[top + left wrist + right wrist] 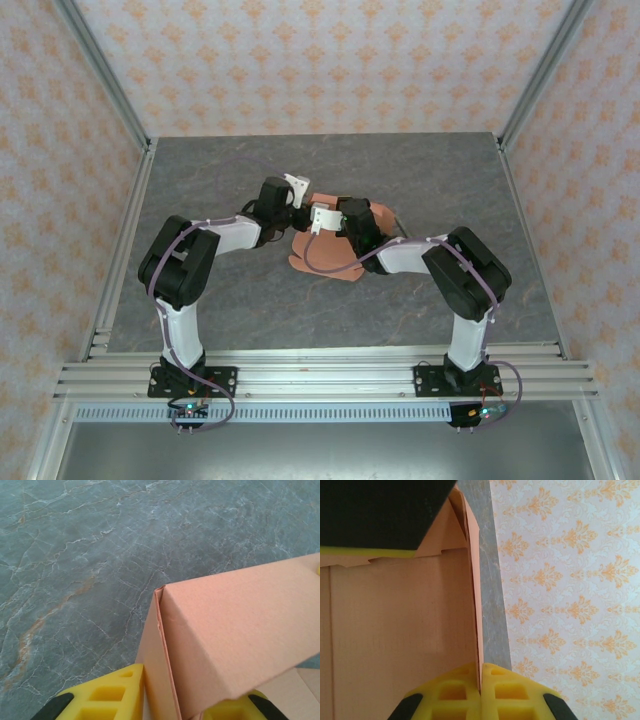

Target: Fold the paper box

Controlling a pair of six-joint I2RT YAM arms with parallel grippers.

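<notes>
The paper box (322, 260) is salmon-orange card, partly folded, lying mid-table between my two grippers. In the left wrist view the paper box (235, 630) shows a raised folded corner, with one panel bent over a side wall. My left gripper (172, 707) is closing on that doubled card, a yellow finger on each side. My left gripper (298, 205) and my right gripper (325, 220) meet over the box. My right gripper (481, 692) is shut on a thin upright wall of the paper box (400, 640). The left gripper's black finger (375, 515) shows at the box's far end.
The grey marbled table (230, 300) is fenced by aluminium rails (120, 240) and patterned orange-and-white walls (330, 60). Both arm bases (190, 380) stand on the near rail. The table edge and wall run well away from the box (492, 580).
</notes>
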